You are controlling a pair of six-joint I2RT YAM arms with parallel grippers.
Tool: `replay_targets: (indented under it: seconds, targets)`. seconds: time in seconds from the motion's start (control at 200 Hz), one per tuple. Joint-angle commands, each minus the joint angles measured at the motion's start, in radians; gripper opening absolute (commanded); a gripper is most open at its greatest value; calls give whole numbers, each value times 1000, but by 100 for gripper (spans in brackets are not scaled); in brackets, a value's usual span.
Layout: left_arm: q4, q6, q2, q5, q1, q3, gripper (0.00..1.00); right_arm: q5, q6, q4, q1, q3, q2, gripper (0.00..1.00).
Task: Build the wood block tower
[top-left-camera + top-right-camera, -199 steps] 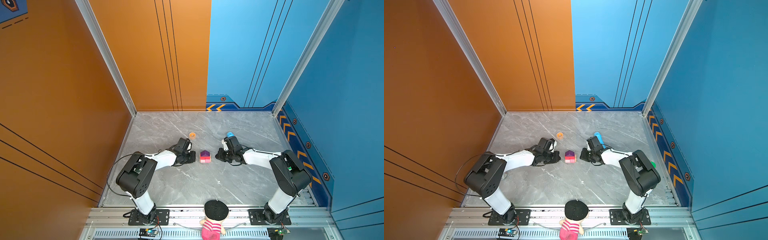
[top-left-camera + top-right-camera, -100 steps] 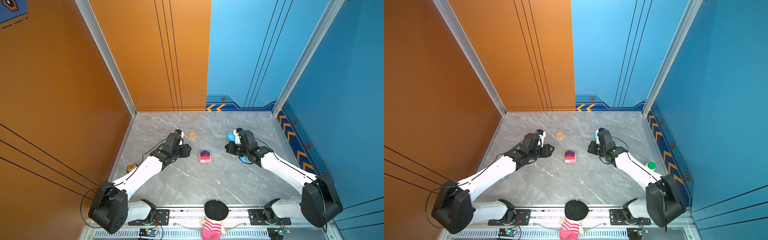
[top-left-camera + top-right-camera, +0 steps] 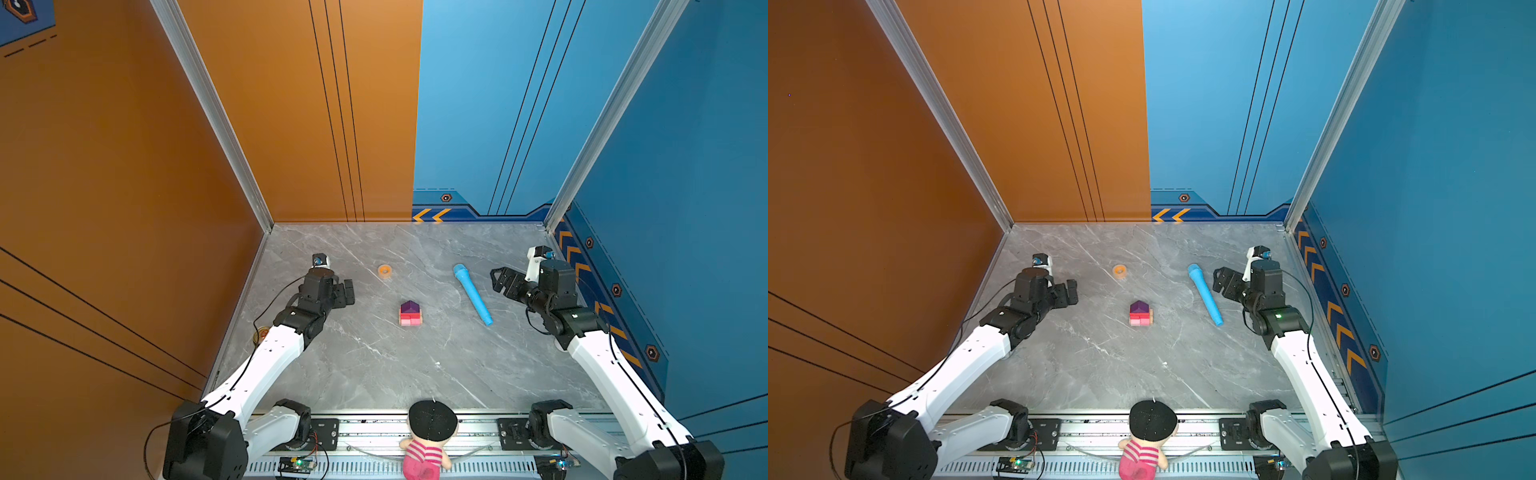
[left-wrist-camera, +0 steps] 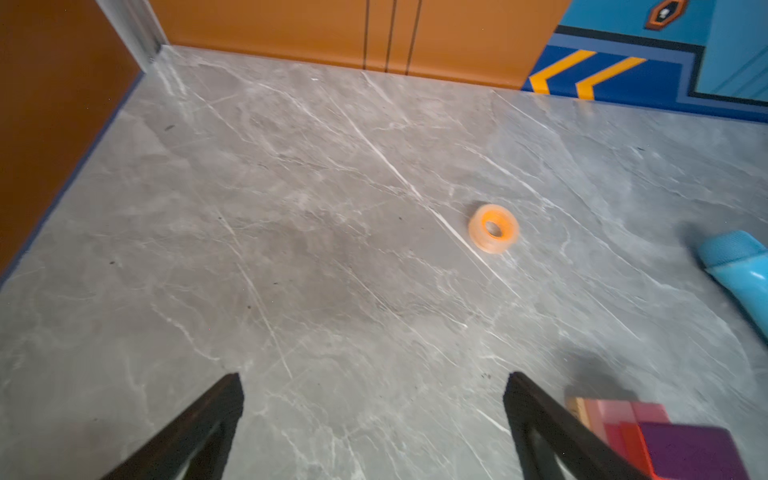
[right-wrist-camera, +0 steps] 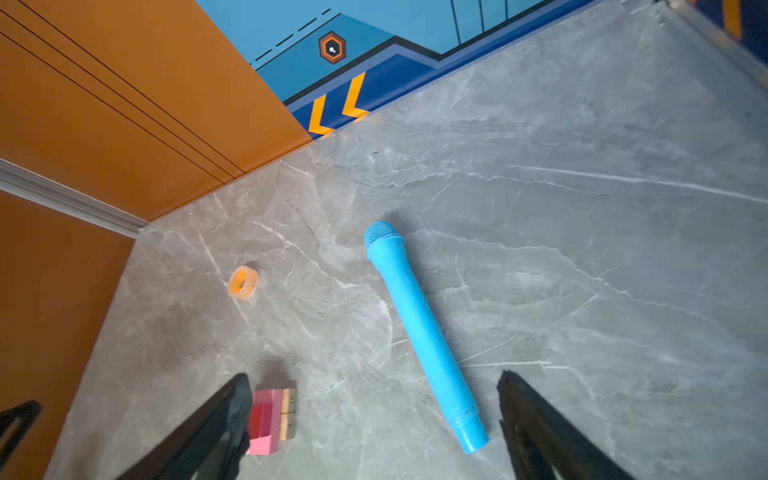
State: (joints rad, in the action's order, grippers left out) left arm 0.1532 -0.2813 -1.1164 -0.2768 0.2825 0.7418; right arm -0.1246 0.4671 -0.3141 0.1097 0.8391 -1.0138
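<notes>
The wood block tower (image 3: 410, 313) (image 3: 1140, 313) stands mid-floor: a purple house-shaped piece on red and pink blocks, with tan wood at one side. It also shows at the edge of the left wrist view (image 4: 648, 432) and of the right wrist view (image 5: 270, 415). My left gripper (image 3: 345, 293) (image 3: 1069, 293) (image 4: 372, 378) hovers well to the left of it, open and empty. My right gripper (image 3: 500, 280) (image 3: 1223, 280) (image 5: 374, 376) is far to the right, beyond the blue tube, open and empty.
A long blue microphone-shaped tube (image 3: 472, 294) (image 3: 1205, 294) (image 5: 419, 328) lies between the tower and the right gripper. A small orange tape ring (image 3: 385, 271) (image 3: 1120, 271) (image 4: 493, 227) sits behind the tower. A doll (image 3: 430, 436) sits at the front rail. Walls enclose three sides.
Both grippers have drawn away from the tower towards the side walls, and both have gone from shut to open. The blue tube now lies fully uncovered.
</notes>
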Motion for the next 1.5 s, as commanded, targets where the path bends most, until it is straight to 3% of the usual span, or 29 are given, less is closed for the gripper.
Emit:
replay_targets:
  seconds: [0.0, 0.135, 0.245, 0.385, 0.656, 0.741, 0.871, 1.171, 1.237, 1.497]
  targets:
    - [-155, 141, 3, -116, -28, -69, 98, 82, -107, 17, -38, -33, -20, 100]
    - [-409, 223, 2, -111, -72, -199, 98, 150, -170, 198, -82, -112, -28, 100]
    - [-512, 257, -22, -53, -118, -253, 98, 171, -209, 323, -111, -172, -54, 100]
    - [-654, 386, -85, -44, -137, -323, 98, 166, -299, 461, -120, -253, -105, 100]
    - [-897, 382, -257, 55, -180, -373, 98, 171, -365, 869, -117, -450, -228, 100]
    - [-866, 359, -271, 140, -201, -347, 98, 171, -379, 972, -114, -475, -282, 100]
    - [-1104, 329, -401, 224, -246, -398, 98, 196, -413, 1112, -98, -510, -335, 100]
    - [-1053, 297, -442, 248, -278, -356, 98, 170, -434, 1268, -85, -488, -533, 100]
    - [-1053, 294, -443, 261, -283, -357, 98, 184, -433, 1159, -87, -460, -505, 100]
    - [-1052, 293, -443, 258, -282, -356, 98, 217, -412, 1164, -91, -453, -516, 100]
